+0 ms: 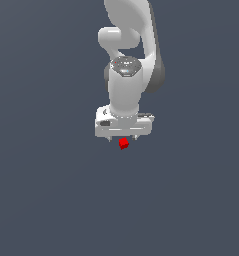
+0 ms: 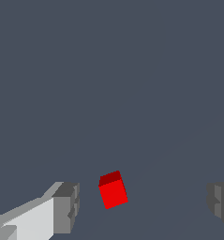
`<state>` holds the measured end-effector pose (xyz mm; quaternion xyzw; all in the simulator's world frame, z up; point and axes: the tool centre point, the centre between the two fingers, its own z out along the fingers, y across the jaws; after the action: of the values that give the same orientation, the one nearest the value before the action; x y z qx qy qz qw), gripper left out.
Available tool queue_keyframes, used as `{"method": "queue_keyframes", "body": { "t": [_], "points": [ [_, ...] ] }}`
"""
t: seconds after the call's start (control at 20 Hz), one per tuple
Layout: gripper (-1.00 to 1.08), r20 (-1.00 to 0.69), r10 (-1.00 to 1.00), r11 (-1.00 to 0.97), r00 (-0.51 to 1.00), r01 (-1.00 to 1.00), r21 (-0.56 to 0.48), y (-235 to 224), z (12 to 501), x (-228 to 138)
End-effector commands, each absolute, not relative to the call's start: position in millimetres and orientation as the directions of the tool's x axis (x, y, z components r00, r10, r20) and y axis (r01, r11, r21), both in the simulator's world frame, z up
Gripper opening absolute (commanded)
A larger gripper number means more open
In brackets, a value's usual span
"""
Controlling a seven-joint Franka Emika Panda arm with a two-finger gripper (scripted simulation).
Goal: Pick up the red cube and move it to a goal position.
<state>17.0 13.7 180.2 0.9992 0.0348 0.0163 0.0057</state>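
Spread jaws flank the red cube (image 2: 113,190) on plain dark-grey ground (image 1: 46,200).

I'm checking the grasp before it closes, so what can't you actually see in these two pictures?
- Exterior view: the gripper jaws are barely visible, hidden under the hand.
- Wrist view: the jaws run off the frame edges.
- Either view: whether the red cube rests on a surface; no goal marker shows.

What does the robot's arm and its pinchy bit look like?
The arm is smooth, rounded and white, with a grey side and a shiny grey cap on one joint. The end effector is a wide white block with two grey, blocky fingers. No cables show.
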Motion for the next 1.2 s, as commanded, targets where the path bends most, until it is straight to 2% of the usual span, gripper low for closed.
{"method": "queue_keyframes", "body": {
  "t": [0.0,0.5,1.15],
  "points": [
    [1.00,0.032,0.070,-0.998,0.997,0.069,0.012,14,180,17],
    [1.00,0.027,0.125,-0.992,0.992,0.125,0.011,18,153,4],
    [1.00,0.007,0.319,-0.948,0.948,0.319,0.001,25,54,-45]
  ]
}}
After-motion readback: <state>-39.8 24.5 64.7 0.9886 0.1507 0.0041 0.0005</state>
